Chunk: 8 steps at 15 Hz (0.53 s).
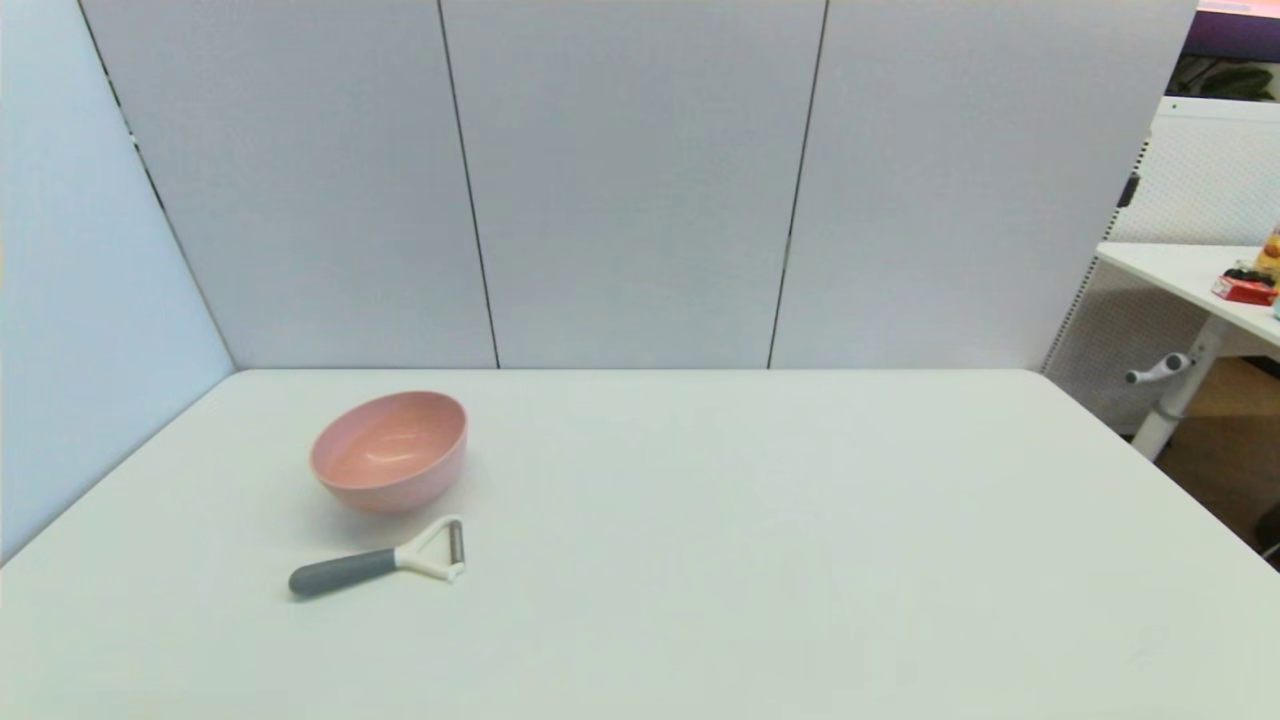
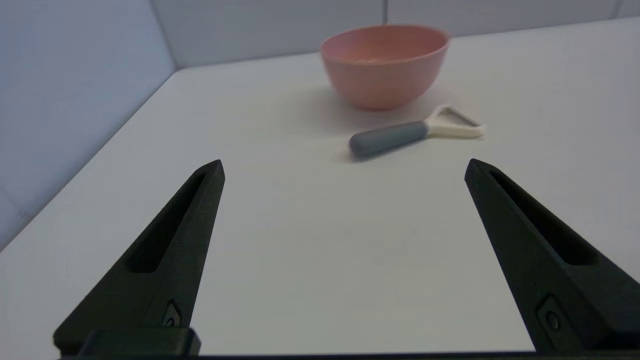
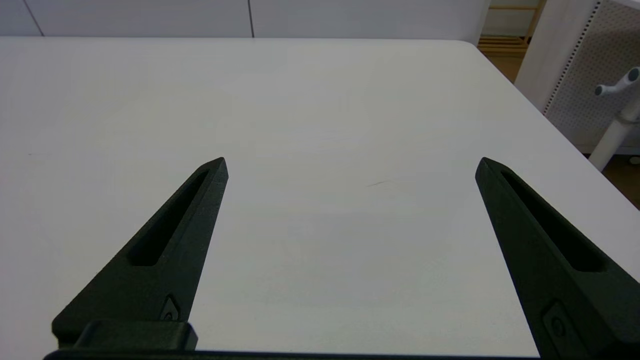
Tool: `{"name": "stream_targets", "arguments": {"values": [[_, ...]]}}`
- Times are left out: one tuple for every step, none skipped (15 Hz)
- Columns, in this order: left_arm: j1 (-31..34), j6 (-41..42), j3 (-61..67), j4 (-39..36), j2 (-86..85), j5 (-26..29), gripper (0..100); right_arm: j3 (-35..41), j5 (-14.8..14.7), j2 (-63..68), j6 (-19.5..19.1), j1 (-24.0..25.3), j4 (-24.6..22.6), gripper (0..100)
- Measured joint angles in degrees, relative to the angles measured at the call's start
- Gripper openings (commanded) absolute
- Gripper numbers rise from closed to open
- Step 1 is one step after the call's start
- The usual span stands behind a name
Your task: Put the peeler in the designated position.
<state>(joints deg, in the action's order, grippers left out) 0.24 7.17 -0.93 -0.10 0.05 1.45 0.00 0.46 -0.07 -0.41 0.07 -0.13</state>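
The peeler point(image 1: 378, 564) lies flat on the white table point(image 1: 750, 560), on the robot's left half, its dark grey handle pointing toward the left edge and its white forked head with the slim metal blade turned toward the table's middle. Just behind it, toward the back wall, stands a pink bowl point(image 1: 390, 450); the two look apart in the head view, with only the bowl's shadow between them, though from the low left wrist view the gap is hard to judge. The bowl appears to hold nothing.

The left gripper point(image 2: 345, 167) hangs low over the table near its front edge, its two black fingers point(image 2: 170, 250) spread wide apart, holding nothing and touching nothing. The peeler point(image 2: 415, 131) lies ahead of it, well beyond the fingertips, and the bowl point(image 2: 385, 65) sits farther on.

The right gripper point(image 3: 352, 165) hangs over the bare right half of the table, its fingers point(image 3: 540, 245) likewise spread wide, with nothing between them. Neither arm shows in the head view.

To the right of the table, past the corner, stands a second white desk point(image 1: 1190, 275) with a few small coloured items on it.
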Motion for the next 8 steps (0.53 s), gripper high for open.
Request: {"name": "stream_targets", "arguments": {"values": [[0.0, -0.73, 0.49, 0.59, -0.05, -0.41, 100, 0.0, -0.05, 0.0, 0.0, 0.0, -0.02, 100], [0.0, -2.07, 0.66, 0.59, -0.1, -0.46, 100, 0.0, -0.02, 0.0, 0.01, 0.0, -0.02, 100], [0.0, -2.84, 0.72, 0.59, -0.15, -0.55, 100, 0.0, -0.02, 0.0, 0.0, 0.0, -0.02, 100], [0.0, -3.06, 0.77, 0.56, -0.16, -0.55, 100, 0.0, 0.0, 0.0, 0.0, 0.0, -0.02, 100], [0.0, -3.07, 0.82, 0.54, -0.16, -0.61, 100, 0.0, 0.0, 0.0, 0.01, 0.0, -0.05, 100], [0.0, -3.1, 0.83, 0.54, -0.16, -0.6, 100, 0.0, 0.0, 0.0, 0.0, 0.0, -0.02, 100], [0.0, -3.07, 0.9, 0.51, -0.16, -0.6, 100, 0.0, 0.0, 0.0, 0.0, 0.0, -0.02, 100], [0.0, -3.07, 0.9, 0.51, -0.16, -0.6, 100, 0.0, -0.05, 0.0, 0.01, 0.0, -0.02, 100]]}}
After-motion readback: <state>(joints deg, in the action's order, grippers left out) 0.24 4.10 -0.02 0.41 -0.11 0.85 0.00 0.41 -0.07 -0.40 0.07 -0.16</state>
